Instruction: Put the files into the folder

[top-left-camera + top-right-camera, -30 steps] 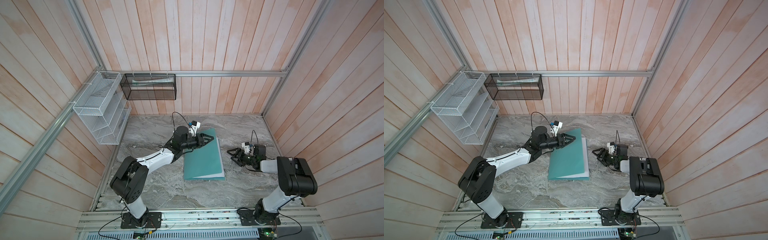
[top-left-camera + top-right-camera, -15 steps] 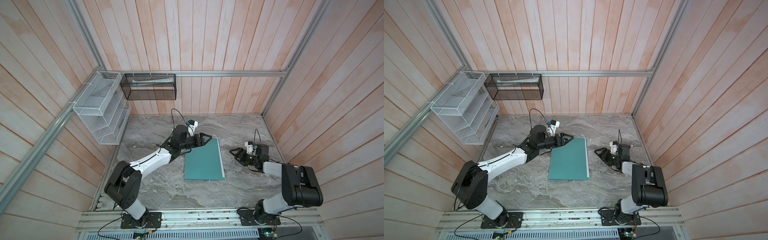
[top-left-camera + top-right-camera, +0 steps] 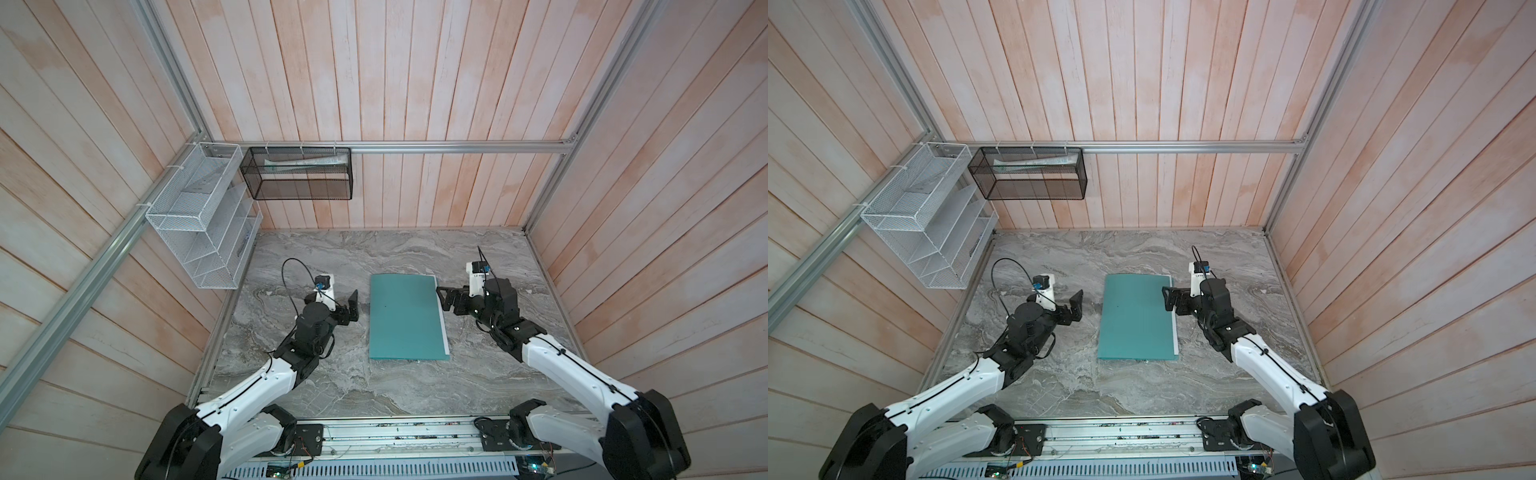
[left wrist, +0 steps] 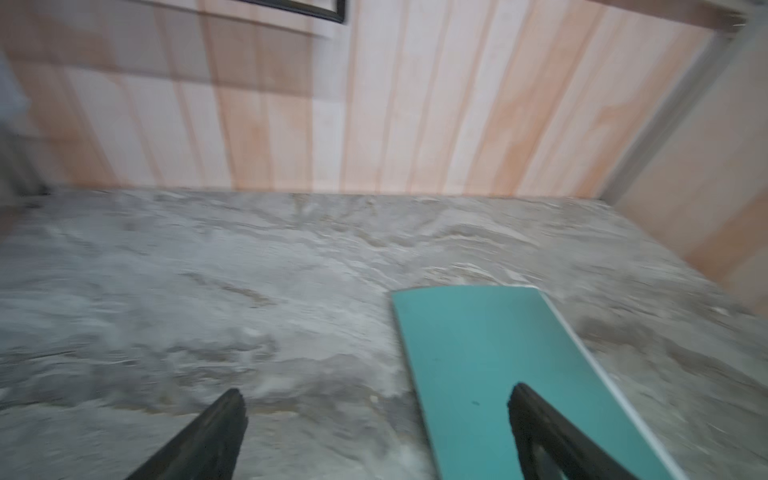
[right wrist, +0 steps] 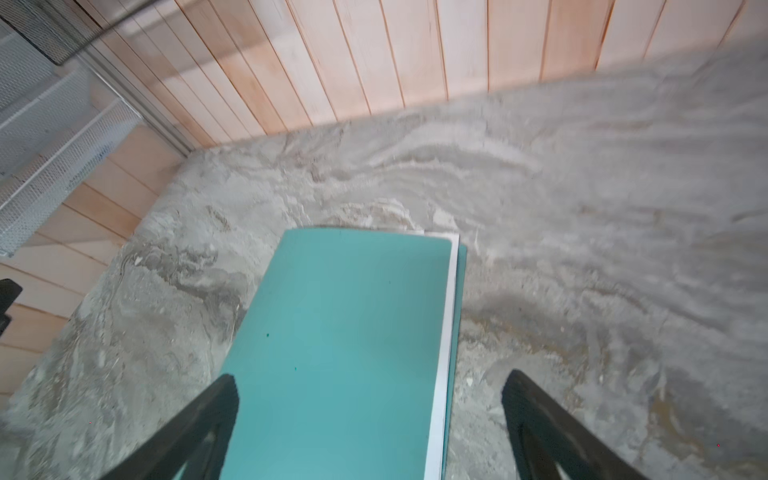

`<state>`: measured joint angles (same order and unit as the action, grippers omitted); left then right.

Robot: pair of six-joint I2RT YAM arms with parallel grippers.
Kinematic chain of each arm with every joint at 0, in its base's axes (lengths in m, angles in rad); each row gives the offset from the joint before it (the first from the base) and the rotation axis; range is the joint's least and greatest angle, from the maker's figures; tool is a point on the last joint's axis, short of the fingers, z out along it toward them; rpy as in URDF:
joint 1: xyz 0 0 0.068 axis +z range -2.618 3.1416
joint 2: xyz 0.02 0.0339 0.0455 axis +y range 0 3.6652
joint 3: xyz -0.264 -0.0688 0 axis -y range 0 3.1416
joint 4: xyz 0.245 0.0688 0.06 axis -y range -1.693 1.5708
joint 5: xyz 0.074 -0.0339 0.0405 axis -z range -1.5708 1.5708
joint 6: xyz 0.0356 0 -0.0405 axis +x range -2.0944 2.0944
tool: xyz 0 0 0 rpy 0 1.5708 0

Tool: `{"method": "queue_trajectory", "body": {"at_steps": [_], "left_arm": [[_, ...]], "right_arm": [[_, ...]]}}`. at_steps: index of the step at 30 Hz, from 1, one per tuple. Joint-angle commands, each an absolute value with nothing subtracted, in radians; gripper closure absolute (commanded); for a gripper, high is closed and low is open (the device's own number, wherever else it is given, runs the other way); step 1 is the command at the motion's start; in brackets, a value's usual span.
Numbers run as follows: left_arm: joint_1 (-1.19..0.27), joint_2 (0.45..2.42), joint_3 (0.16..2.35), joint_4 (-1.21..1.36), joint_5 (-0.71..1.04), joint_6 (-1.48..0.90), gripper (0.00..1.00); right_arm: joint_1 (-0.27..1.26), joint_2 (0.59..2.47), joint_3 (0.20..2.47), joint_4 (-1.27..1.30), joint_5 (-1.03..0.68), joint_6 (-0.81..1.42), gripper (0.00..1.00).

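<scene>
Teal folder [image 3: 405, 318] is lying closed on the marble table [image 3: 332, 390], files [image 5: 442, 357] peeking out as a white edge. Left gripper [image 3: 353, 305] and right gripper [image 3: 444, 299] are flanking it, both gaping wide, gripping nothing.

The files [image 5: 444, 345] show only as a thin white strip along the closed folder [image 5: 345, 332] edge; its cover hides their print. Both wrist views are blurred, and each cuts off the folder's end nearest the jaws.
</scene>
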<state>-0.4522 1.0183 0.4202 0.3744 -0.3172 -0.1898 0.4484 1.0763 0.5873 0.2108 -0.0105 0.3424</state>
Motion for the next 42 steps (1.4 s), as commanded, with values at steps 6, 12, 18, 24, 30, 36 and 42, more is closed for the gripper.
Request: {"method": "queue_trajectory", "body": {"at_steps": [6, 12, 18, 24, 30, 36, 42], "left_arm": [[-0.122, 1.015, 0.172, 0.759, -0.372, -0.138, 0.00], [-0.030, 1.291, 0.191, 1.036, -0.282, -0.109, 0.00], [0.036, 1.436, 0.245, 1.089, -0.176, -0.126, 0.00], [0.019, 1.527, 0.278, 1.117, -0.111, -0.083, 0.00], [0.015, 1.548, 0.263, 1.167, -0.118, -0.061, 0.00], [0.013, 1.536, 0.270, 1.133, -0.122, -0.062, 0.00], [0.003, 1.539, 0.279, 1.128, -0.135, -0.052, 0.00]], "right_arm": [[0.458, 1.140, 0.627, 0.268, 0.243, 0.211, 0.02], [0.431, 1.202, 0.612, 0.321, 0.311, 0.204, 0.02], [0.359, 1.152, 0.501, 0.436, 0.348, 0.196, 0.02], [0.249, 1.138, 0.449, 0.497, 0.434, 0.165, 0.02], [0.115, 1.213, 0.410, 0.639, 0.411, 0.128, 0.02], [0.060, 1.477, 0.332, 1.051, 0.414, 0.032, 0.02], [-0.003, 1.535, 0.218, 1.276, 0.226, 0.062, 0.02]]}}
